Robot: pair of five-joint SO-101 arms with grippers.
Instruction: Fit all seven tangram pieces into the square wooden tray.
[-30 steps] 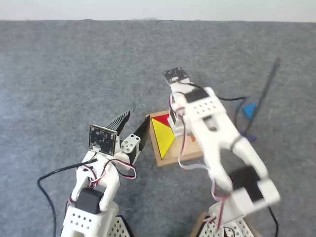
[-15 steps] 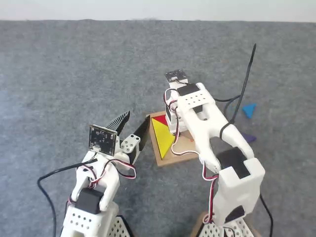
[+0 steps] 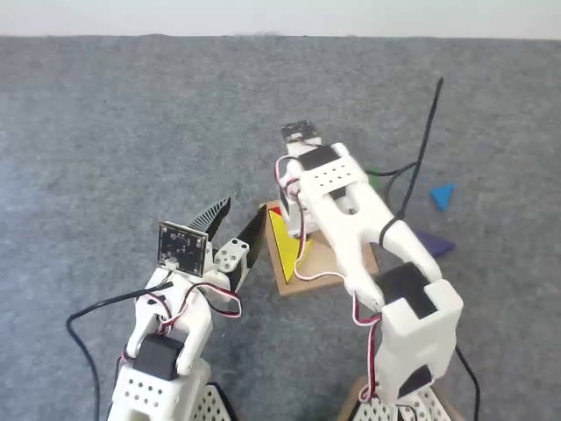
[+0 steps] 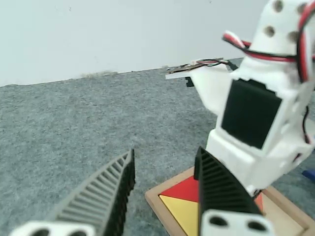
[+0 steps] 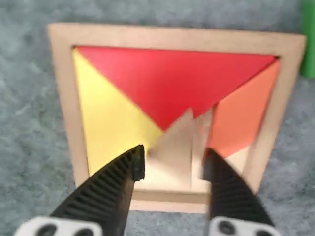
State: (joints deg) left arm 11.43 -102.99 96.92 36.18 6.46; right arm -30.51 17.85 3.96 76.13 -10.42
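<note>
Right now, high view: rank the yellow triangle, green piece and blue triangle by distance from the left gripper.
1. Yellow triangle, in the tray beside the left gripper.
2. Green piece, past the tray's far corner.
3. Blue triangle, farthest, on the carpet.

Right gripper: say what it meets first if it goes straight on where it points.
Likely the tray, on its bare floor between the yellow piece and orange piece; its height above is unclear.

We see a pale, matt wooden tray (image 5: 61, 98) lying on rough grey cloth (image 3: 131, 114). The red piece (image 5: 172, 78), yellow piece (image 5: 108, 118) and orange piece (image 5: 243, 115) look smooth. The left gripper (image 4: 165, 157) and right gripper (image 5: 173, 155) have ribbed black plastic fingers (image 5: 106, 191); the arm shells (image 3: 351, 210) are smooth white plastic.
</note>
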